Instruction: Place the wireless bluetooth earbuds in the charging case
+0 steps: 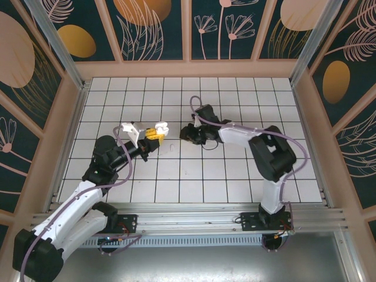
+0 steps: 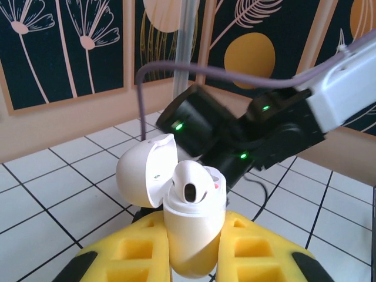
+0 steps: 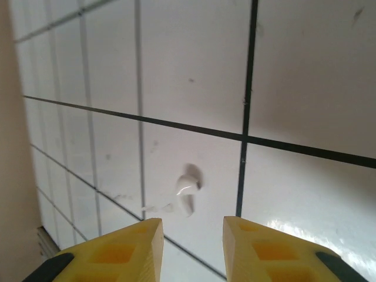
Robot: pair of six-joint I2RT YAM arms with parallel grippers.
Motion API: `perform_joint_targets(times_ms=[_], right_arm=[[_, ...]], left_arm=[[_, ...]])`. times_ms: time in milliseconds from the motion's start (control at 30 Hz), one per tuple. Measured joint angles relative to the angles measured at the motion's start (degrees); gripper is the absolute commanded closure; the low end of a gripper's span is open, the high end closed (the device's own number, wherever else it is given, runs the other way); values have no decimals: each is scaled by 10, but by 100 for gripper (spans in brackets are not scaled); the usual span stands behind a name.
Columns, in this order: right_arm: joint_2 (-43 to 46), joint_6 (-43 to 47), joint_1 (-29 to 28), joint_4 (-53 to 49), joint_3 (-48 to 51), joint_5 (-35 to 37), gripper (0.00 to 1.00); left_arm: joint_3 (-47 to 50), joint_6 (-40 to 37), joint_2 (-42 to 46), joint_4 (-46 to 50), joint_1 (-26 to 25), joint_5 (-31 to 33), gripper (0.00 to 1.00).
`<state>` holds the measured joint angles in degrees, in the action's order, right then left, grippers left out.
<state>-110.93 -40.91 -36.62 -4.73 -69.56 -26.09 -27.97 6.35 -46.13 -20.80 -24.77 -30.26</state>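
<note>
Left wrist view is showing the left gripper (image 2: 194,249) clamping the white charging case (image 2: 194,232) between its yellow fingers, with the lid (image 2: 144,176) standing open to the left and a seated white earbud (image 2: 191,187) sitting in one socket. Right wrist view is showing the right gripper (image 3: 192,247) hovering with its jaws parted and holding nothing, just above a loose white earbud (image 3: 187,189) lying on the tiled table (image 3: 305,88) beside a dark grout line.
</note>
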Motion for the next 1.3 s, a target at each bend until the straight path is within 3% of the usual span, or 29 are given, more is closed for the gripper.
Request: perform_joint_targets(times_ms=[333, 867, 1300], right_arm=[[-86, 1, -45, -60, -125, 4, 69], [-115, 16, -80, -173, -186, 92, 68], [-133, 16, -87, -204, -210, 128, 68]], left_arm=[[0, -18, 34, 34, 0, 12, 100], [0, -23, 36, 46, 0, 12, 100], [0, -23, 42, 48, 0, 12, 100]])
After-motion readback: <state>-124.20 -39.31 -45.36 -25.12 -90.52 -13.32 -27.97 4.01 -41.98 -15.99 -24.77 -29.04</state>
